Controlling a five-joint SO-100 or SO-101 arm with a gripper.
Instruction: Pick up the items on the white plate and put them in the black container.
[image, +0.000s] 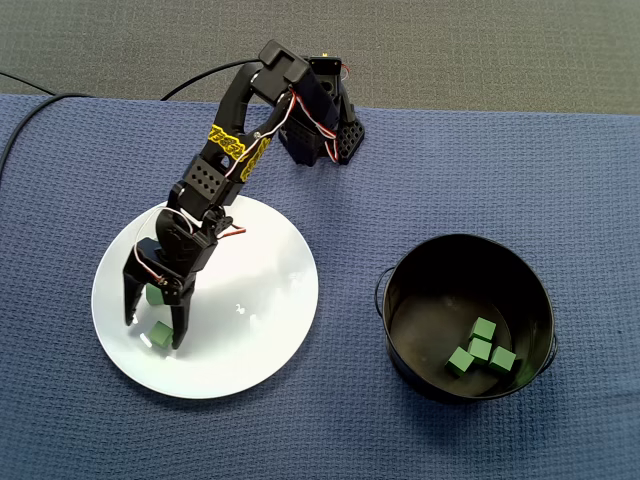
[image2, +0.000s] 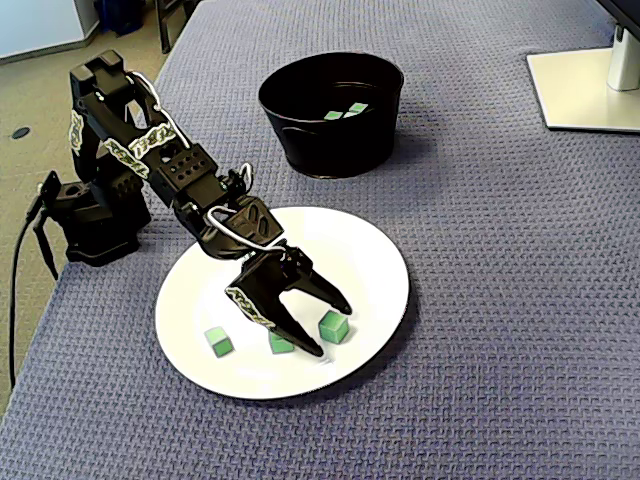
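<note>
Three green cubes lie near on the white plate (image2: 385, 262) in a fixed view: left cube (image2: 219, 342), middle cube (image2: 279, 346), and right cube (image2: 334, 326) between the gripper's (image2: 331, 330) wide-spread fingers. Four more cubes (image: 484, 328) sit in the black container (image: 402, 300). Blue woven cloth (image2: 500, 300) covers the table.

Probably an office: right of the black container (image2: 330, 110) in a fixed view stands a pale monitor stand base (image2: 585, 90) (only partly in frame), a blue woven cloth (image: 500, 150) lies under the container, and grey carpet (image: 450, 50) runs beyond it.
</note>
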